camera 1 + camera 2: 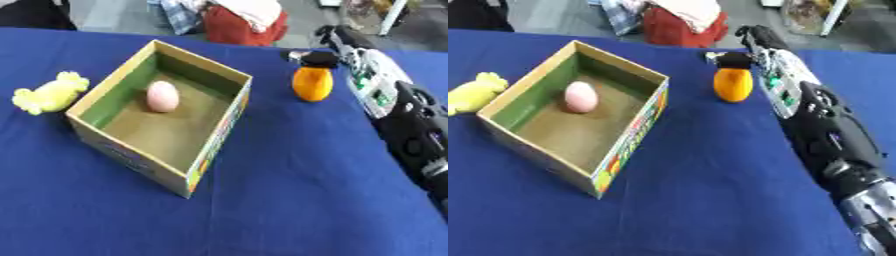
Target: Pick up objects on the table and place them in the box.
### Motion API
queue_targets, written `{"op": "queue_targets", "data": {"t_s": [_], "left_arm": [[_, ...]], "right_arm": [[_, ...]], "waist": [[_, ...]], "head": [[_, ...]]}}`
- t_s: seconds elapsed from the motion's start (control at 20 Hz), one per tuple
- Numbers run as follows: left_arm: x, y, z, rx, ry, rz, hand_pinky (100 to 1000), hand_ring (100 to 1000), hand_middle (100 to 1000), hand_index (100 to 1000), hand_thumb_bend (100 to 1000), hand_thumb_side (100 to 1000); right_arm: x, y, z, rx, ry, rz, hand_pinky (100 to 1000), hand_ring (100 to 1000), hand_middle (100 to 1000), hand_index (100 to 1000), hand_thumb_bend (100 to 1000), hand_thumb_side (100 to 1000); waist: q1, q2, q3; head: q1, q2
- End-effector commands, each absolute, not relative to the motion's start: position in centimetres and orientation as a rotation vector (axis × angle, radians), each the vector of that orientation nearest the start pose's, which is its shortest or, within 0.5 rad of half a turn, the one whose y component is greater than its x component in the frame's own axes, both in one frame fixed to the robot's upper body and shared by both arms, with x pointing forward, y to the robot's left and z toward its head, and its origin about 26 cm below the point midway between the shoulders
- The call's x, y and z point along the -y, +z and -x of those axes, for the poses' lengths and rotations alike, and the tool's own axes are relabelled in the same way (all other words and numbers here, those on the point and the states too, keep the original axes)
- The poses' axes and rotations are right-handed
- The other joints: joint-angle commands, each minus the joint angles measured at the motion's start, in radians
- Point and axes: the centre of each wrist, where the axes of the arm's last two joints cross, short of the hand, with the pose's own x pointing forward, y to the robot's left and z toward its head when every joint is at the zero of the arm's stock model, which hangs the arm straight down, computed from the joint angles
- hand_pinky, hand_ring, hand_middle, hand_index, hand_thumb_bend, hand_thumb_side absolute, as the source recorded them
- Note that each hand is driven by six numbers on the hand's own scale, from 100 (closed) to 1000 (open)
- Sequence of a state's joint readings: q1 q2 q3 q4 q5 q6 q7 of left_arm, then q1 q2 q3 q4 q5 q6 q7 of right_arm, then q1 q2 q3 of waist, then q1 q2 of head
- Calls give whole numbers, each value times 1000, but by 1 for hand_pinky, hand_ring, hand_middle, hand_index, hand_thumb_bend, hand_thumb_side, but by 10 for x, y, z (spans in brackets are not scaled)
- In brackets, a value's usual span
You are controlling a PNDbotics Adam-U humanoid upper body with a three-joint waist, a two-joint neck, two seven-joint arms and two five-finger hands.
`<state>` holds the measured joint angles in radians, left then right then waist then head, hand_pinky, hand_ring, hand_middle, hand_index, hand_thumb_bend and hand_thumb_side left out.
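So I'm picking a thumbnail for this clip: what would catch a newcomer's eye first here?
Probably the open cardboard box left of centre on the blue table, with a pink ball inside. Next, the orange object to its right, the robot's right hand on its top, and the yellow toy left of the box.

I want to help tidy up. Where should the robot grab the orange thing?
Probably around its round orange belly. The orange object stands upright on the blue cloth, clear of the box, so its sides are free. The right hand is already at its top, so coming from the far right side looks easiest. Its fingers are hard to make out.
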<state>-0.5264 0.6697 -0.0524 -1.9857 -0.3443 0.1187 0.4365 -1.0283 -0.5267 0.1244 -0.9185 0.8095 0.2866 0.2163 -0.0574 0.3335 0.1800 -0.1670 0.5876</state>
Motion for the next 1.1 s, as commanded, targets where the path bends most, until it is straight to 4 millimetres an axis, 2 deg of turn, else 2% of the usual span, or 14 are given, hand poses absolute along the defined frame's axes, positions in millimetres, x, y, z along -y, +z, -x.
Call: {"op": "queue_targets", "data": {"t_s": [0.05, 0.4, 0.65, 0.7, 0.8, 0.85, 0.9, 1.0, 1.05, 1.1], "left_arm": [[-278, 301, -301, -3201, 448, 1404, 332, 613, 519, 782, 100, 671], [-279, 300, -301, -3204, 449, 1408, 331, 612, 518, 783, 100, 671], [-279, 300, -301, -3203, 452, 1413, 331, 612, 518, 781, 100, 671], [-279, 300, -301, -3204, 451, 1412, 331, 611, 518, 781, 100, 671], [-279, 300, -301, -3205, 450, 1410, 331, 611, 518, 781, 100, 671], [-279, 300, -301, -3205, 450, 1410, 331, 612, 518, 781, 100, 671], [-279, 300, -301, -3205, 449, 1410, 331, 611, 518, 781, 100, 671], [-279, 300, -301, -3206, 447, 1408, 331, 611, 518, 781, 100, 671], [-279, 300, -301, -3206, 447, 1408, 331, 611, 518, 781, 100, 671], [-279, 299, -301, -3207, 447, 1408, 331, 611, 518, 781, 100, 671]], "right_arm": [[319, 267, -477, 1278, 922, 1148, 646, 819, 750, 914, 607, 764], [325, 262, -476, 1171, 1039, 1081, 648, 819, 715, 889, 522, 683], [330, 260, -473, 1133, 1096, 1073, 641, 796, 630, 828, 402, 636], [331, 260, -473, 1130, 1100, 1078, 629, 778, 598, 799, 303, 588], [333, 258, -472, 1119, 1108, 1094, 621, 767, 585, 774, 184, 523], [334, 258, -472, 1113, 1113, 1103, 616, 760, 581, 762, 100, 417], [335, 257, -472, 1103, 1120, 1116, 613, 757, 578, 755, 100, 452], [336, 255, -472, 1089, 1129, 1145, 590, 721, 545, 698, 100, 381], [337, 254, -472, 1087, 1130, 1159, 587, 716, 541, 692, 100, 377], [337, 254, -472, 1091, 1128, 1173, 563, 660, 497, 643, 100, 334]], "waist": [[5, -21, -2], [4, -21, -5], [3, -20, -9], [3, -20, -10], [2, -21, -11], [2, -21, -11], [2, -21, -10], [2, -22, -10], [2, -22, -10], [2, -23, -10]], "head": [[6, -7], [11, -6], [16, -2], [16, -2], [17, -2], [17, -2], [17, -3], [17, -3], [17, -3], [17, -2]]}}
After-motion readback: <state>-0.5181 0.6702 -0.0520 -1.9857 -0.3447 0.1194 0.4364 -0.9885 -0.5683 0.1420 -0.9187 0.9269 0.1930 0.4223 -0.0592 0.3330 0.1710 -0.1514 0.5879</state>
